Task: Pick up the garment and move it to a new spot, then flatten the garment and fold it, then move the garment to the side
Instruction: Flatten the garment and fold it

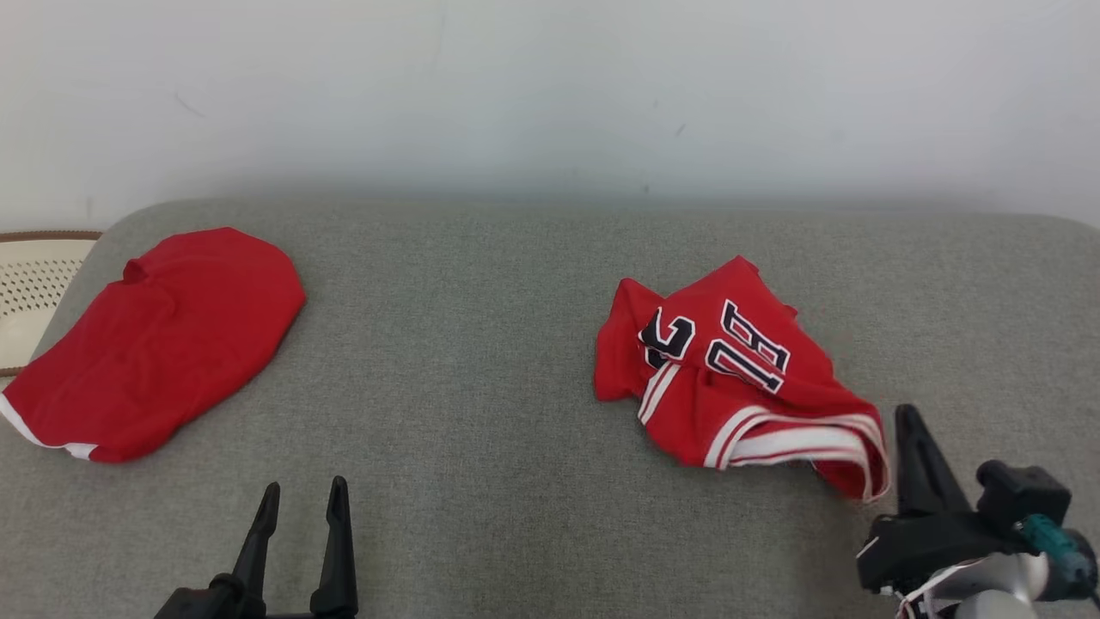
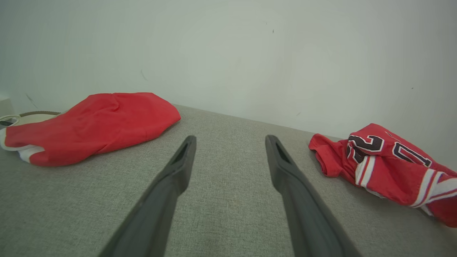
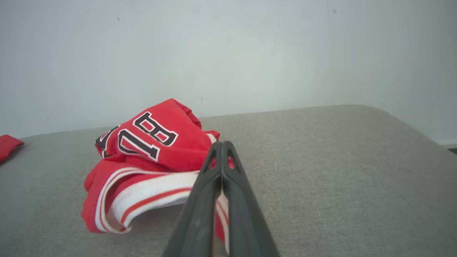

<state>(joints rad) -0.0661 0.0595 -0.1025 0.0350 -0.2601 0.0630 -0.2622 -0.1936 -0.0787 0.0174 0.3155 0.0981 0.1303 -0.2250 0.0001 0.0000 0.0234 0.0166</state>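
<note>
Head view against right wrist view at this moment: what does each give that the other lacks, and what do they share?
Head view's own: the left gripper, fingers apart above the grey cushion, and a pale perforated basket at the far left edge.
Right wrist view's own: a close look at the right gripper, fingers pressed together in front of the striped hem of the numbered jersey.
Shared: that crumpled jersey, the plain red garment (just a corner in the wrist view), the cushion and the white wall.
</note>
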